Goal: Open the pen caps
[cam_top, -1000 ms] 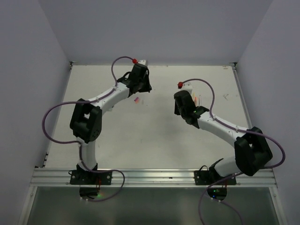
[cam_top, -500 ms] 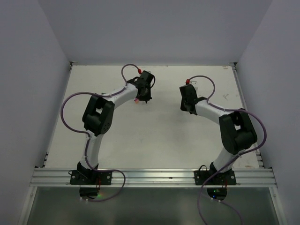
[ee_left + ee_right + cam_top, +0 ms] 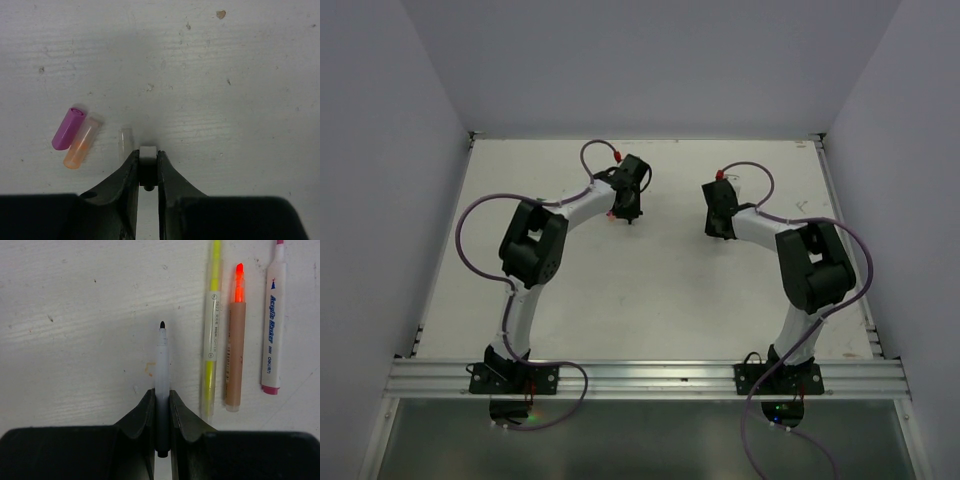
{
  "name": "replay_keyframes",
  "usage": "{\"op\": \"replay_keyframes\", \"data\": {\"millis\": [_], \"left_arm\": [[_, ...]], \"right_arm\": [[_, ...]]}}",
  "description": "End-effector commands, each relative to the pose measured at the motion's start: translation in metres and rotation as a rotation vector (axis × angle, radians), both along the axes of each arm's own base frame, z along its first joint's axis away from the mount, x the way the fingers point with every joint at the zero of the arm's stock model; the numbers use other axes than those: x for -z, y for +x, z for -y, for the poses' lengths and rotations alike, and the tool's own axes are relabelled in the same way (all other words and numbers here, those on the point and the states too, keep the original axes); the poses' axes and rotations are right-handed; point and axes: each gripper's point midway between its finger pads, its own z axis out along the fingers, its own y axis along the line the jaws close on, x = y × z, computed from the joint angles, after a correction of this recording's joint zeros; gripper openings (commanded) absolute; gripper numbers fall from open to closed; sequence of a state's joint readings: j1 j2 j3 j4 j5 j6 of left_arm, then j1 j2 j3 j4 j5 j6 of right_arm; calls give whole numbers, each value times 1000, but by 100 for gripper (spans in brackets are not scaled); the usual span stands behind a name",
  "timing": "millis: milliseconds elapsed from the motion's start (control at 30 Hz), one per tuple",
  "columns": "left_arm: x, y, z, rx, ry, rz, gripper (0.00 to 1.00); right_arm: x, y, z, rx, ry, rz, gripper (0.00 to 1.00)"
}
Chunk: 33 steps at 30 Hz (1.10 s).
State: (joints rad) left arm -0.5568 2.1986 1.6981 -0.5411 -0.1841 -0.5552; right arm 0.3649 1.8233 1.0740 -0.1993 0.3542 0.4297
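Note:
My left gripper (image 3: 148, 154) points down at the table, shut on a short black pen cap (image 3: 148, 151). Just left of it lie a clear cap (image 3: 125, 142), an orange-tinted cap (image 3: 81, 149) and a magenta cap (image 3: 67, 129). My right gripper (image 3: 161, 392) is shut on a slim white pen (image 3: 161, 365) whose black tip is bare. To its right lie a yellow highlighter (image 3: 212, 335), an orange one (image 3: 235, 345) and a white acrylic marker (image 3: 272, 325), all uncapped. From above, the left gripper (image 3: 629, 214) and right gripper (image 3: 720, 226) hang low at the back middle of the table.
The white table (image 3: 650, 290) has walls on three sides and a metal rail (image 3: 640, 378) along the near edge. Both arms' purple cables loop above the table. The surface around the caps is scuffed and stained.
Both arms have folded and come down to the table: the left gripper beside the loose caps, the right beside the row of pens. Over the last half second they have barely moved.

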Motion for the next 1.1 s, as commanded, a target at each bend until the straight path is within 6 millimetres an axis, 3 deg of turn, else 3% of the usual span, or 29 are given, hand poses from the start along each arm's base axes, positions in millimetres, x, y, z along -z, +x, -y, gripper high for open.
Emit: {"op": "replay_keyframes", "data": {"millis": [0, 233, 267, 433, 600, 833, 967, 1067], "left_arm": [[1, 7, 0, 2, 20, 15, 19], [3, 6, -3, -11, 35, 13, 24], [3, 7, -3, -10, 35, 14, 25], [-5, 7, -4, -12, 30, 28, 34], [-20, 7, -4, -26, 16, 44, 42], [-79, 8, -3, -32, -49, 136, 52], [-112, 5, -8, -45, -76, 190, 63], [-128, -2, -10, -48, -98, 215, 68]], "right_arm": [[-12, 21, 3, 27, -11, 55, 8], [-12, 25, 10, 32, -34, 55, 21], [-14, 25, 11, 32, -34, 57, 27], [-23, 25, 11, 22, -35, 74, 38], [-39, 24, 11, 13, -28, 98, 40], [-103, 18, 5, -29, 40, 221, 46], [-149, 7, -1, -67, 108, 312, 58], [-168, -2, 2, -72, 123, 345, 66]]}}
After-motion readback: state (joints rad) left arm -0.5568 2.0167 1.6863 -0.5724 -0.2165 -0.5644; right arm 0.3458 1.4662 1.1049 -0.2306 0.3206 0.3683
